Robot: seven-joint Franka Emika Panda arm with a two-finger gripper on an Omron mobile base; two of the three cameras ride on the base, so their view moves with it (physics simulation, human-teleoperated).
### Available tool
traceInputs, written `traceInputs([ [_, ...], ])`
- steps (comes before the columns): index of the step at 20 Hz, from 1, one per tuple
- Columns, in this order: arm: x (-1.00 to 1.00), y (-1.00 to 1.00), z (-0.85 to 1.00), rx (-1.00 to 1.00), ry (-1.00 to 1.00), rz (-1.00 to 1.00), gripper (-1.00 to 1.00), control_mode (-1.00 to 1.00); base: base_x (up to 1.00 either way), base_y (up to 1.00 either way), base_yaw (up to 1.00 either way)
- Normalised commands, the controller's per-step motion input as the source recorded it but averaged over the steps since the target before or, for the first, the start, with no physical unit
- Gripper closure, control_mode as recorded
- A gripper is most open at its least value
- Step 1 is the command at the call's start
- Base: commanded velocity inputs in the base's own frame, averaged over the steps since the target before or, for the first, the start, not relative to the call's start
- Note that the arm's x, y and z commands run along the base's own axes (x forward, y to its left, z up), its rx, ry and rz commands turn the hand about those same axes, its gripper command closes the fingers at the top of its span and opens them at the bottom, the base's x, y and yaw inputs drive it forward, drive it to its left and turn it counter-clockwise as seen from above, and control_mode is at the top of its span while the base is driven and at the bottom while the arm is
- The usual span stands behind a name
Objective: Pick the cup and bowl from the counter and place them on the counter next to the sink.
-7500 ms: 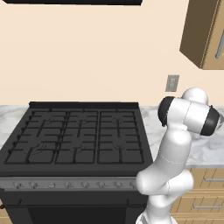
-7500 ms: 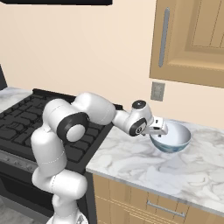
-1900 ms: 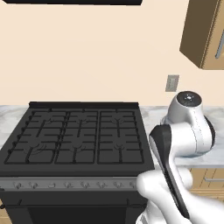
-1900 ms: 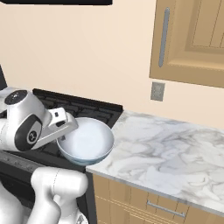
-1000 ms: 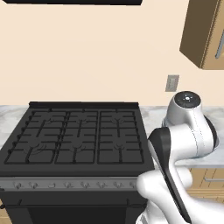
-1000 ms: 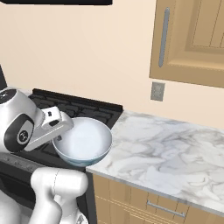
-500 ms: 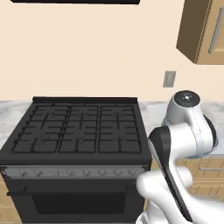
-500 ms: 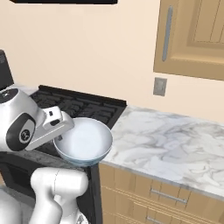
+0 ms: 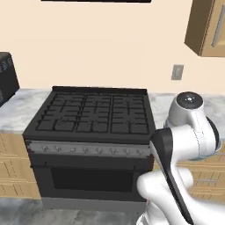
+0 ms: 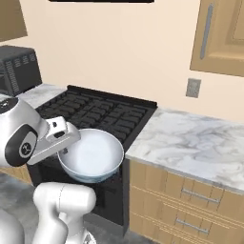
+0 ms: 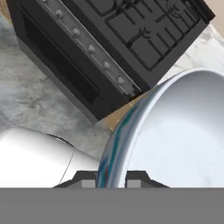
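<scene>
My gripper (image 10: 66, 148) is shut on the rim of a pale blue-white bowl (image 10: 93, 155) and holds it in the air in front of the stove's front edge. In the hand view the bowl (image 11: 175, 135) sits at the right, its rim pinched between my gripper (image 11: 112, 178) and its two dark fingertips (image 11: 87, 179). The white marble counter (image 10: 190, 143) stretches to the right of the stove, and another stretch of counter (image 9: 13, 110) lies to its left. The cup and the sink are out of view.
A black gas stove (image 10: 100, 114) with an oven below (image 9: 88, 176) stands ahead. A dark microwave (image 10: 19, 71) sits on the left counter. Wooden drawers (image 10: 190, 205) are under the right counter, an upper cabinet (image 10: 219, 38) above it, and a wall outlet (image 10: 193, 87) on the wall.
The whole picture has shifted: the base has driven left, so the stove sits further right and a microwave has come into view. The bowl stays in the gripper.
</scene>
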Motion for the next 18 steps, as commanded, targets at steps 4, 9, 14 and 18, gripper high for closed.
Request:
traceInputs([
  [4, 0.0, 0.0, 0.0, 0.0, 0.0, 0.0, 1.0, 1.0, 0.0, 0.49, 0.58],
  [9, 0.0, 0.0, 0.0, 0.0, 0.0, 0.0, 1.0, 1.0, 0.17, 0.37, 0.73],
  [14, 0.0, 0.0, 0.0, 0.0, 0.0, 0.0, 1.0, 1.0, 0.5, 0.2, 0.8],
  [18, 0.0, 0.0, 0.0, 0.0, 0.0, 0.0, 1.0, 1.0, 0.34, 0.0, 0.74],
])
